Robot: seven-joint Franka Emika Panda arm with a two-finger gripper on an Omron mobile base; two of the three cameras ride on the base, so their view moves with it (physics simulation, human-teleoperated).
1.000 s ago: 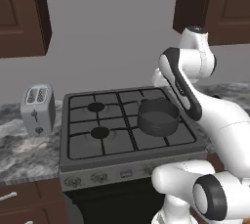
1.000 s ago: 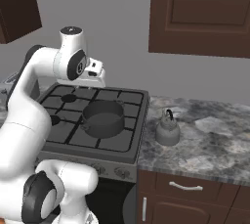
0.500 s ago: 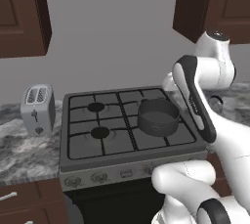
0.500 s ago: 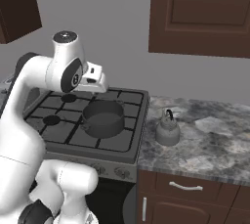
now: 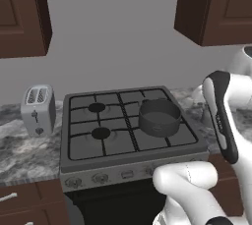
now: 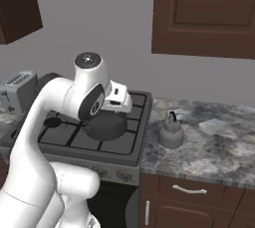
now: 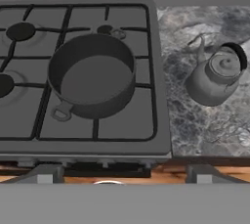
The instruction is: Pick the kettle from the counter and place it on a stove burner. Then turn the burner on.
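Small silvery-grey metal kettle [image 6: 171, 132] stood upright on the grey-and-white marbled stone counter [image 6: 219, 147], just beside the grey gas stove [image 7: 161, 71]. Wide dark-grey round pot [image 7: 92, 75] sat on the grates, nothing inside it. Gripper state: open and empty.

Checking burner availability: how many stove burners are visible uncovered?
3: the rear-left burner, the front-left burner and the rear-right burner just behind the pot. The pot sits over the right side of the stove, so any burners beneath it are hidden.
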